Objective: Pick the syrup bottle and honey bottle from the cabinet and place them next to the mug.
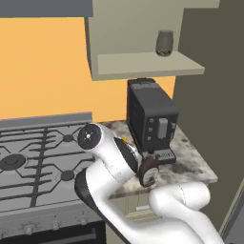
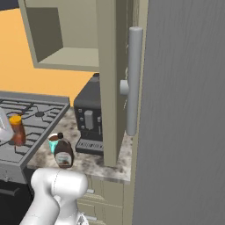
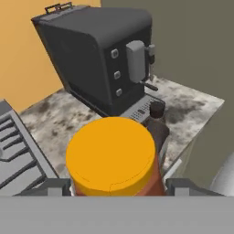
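Honey bottle (image 3: pixel 111 157) between gripper (image 3: pixel 114 187) fingers: smooth matt orange top, amber body. Syrup bottle (image 3: pixel 157 125) just beyond: dark, glossy. Coffee machine (image 3: pixel 98 59) behind: matt black plastic. Counter (image 3: pixel 55 119) below: mottled stone, polished.

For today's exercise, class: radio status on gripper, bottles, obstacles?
Gripper shut on orange-amber honey bottle. Dark-brown syrup bottle on counter beside teal mug. Black coffee machine close ahead.

The coffee machine (image 1: pixel 150 121) fills the back of the desk (image 1: pixel 195 164) under the cabinet (image 1: pixel 143 64). In front of its drip tray stand the syrup bottle (image 2: pixel 64 153) and, touching or just behind it, the mug (image 2: pixel 53 142). Bare desk lies right of the coffee machine up to the wall. Left of it, the stove (image 1: pixel 33 157) edges the desk, where the honey bottle (image 2: pixel 17 129) hangs.
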You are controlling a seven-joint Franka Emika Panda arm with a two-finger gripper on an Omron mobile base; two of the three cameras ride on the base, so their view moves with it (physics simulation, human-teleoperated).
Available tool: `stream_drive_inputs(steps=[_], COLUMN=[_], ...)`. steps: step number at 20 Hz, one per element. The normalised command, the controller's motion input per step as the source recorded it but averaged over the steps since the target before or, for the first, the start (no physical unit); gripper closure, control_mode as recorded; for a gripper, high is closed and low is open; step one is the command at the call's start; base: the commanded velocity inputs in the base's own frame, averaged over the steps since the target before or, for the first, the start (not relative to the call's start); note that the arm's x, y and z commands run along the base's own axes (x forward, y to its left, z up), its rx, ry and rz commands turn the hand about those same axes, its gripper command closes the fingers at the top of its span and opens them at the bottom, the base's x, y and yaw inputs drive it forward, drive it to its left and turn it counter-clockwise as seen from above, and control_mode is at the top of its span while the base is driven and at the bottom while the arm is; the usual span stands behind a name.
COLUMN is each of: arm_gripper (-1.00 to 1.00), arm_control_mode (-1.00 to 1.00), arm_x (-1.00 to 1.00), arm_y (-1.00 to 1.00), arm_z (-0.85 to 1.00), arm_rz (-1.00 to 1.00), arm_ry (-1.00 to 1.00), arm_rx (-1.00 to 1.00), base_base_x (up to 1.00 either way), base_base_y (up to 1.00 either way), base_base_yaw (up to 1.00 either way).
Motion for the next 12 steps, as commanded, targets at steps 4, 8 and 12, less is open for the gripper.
stream_drive_inputs(steps=[4, 8, 12], arm_gripper=[1.00, 1.00, 1.00], arm_control_mode=[-1.00, -1.00, -1.00], arm_x=[0.12, 0.09, 0.09], arm_y=[0.00, -0.08, 0.00], arm_z=[-0.51, -0.49, -0.47], arm_rz=[-0.10, -0.06, -0.07], arm_ry=[0.00, 0.00, 0.00], arm_rx=[-0.03, 0.00, -0.01], base_base_x=[0.00, 0.00, 0.00], base_base_y=[0.00, 0.00, 0.00], base_base_yaw=[0.00, 0.00, 0.00])
